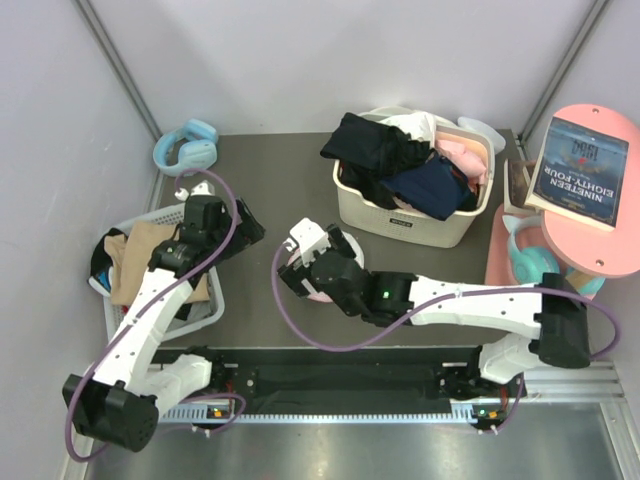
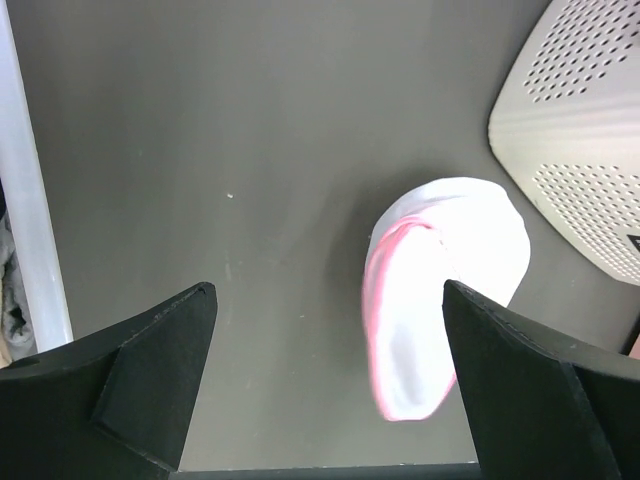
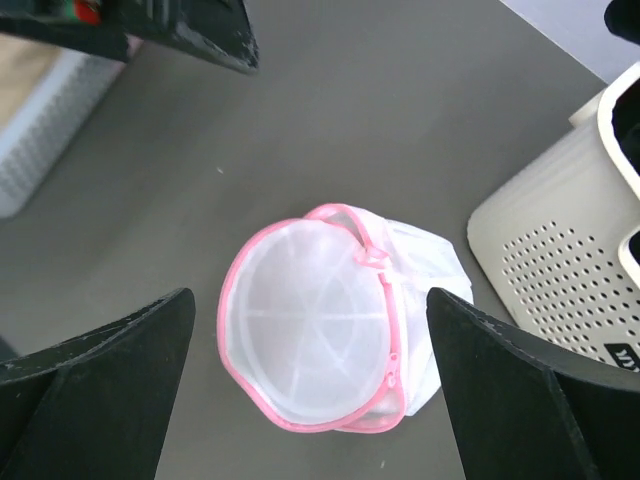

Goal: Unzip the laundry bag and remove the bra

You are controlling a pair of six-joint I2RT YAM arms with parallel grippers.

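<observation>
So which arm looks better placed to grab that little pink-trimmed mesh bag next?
Right. The right arm holds its open jaws directly over the laundry bag, one each side; the left arm has its open jaws off to the side.

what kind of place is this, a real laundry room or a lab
Most likely a robot lab cell staged as a laundry corner: two arms bolted at a table walled by plain panels, with a cream basket of clothes and a pink-trimmed mesh laundry bag.
</observation>
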